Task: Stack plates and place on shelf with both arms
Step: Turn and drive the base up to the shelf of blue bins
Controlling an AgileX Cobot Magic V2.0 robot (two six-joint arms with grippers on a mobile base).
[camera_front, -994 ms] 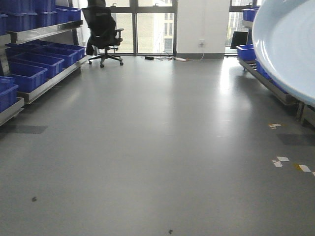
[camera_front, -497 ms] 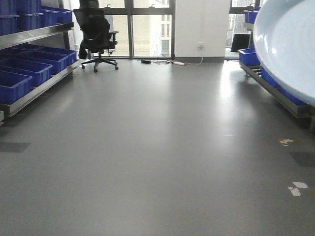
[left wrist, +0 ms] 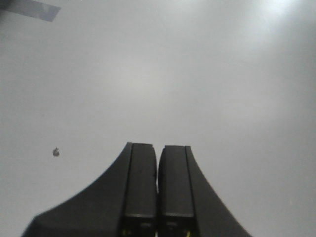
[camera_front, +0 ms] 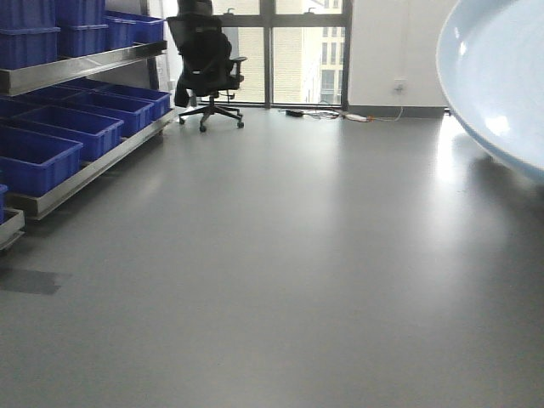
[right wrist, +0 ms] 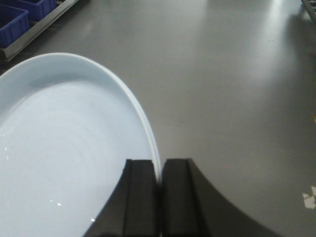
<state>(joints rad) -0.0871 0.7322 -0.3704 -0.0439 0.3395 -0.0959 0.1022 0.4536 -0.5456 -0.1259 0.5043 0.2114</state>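
A large glossy pale blue-white plate (right wrist: pixel 64 148) hangs tilted above the grey floor, and my right gripper (right wrist: pixel 159 168) is shut on its rim. In the front view the same plate (camera_front: pixel 501 76) fills the upper right corner. The steel shelf (camera_front: pixel 76 64) runs along the left wall, holding blue crates. My left gripper (left wrist: pixel 158 153) is shut with nothing in it, over bare floor.
Blue crates (camera_front: pixel 38 157) sit on the shelf's lower tier at the left. A black office chair (camera_front: pixel 208 64) stands by the far windows. A cable (camera_front: pixel 340 116) lies on the floor near the wall. A dark speck (left wrist: pixel 57 152) marks the floor under the left gripper.
The front view has swung: the chair shifted right, the left shelf looms nearer, and the right-hand racking left the view. The plate stays at the right edge.
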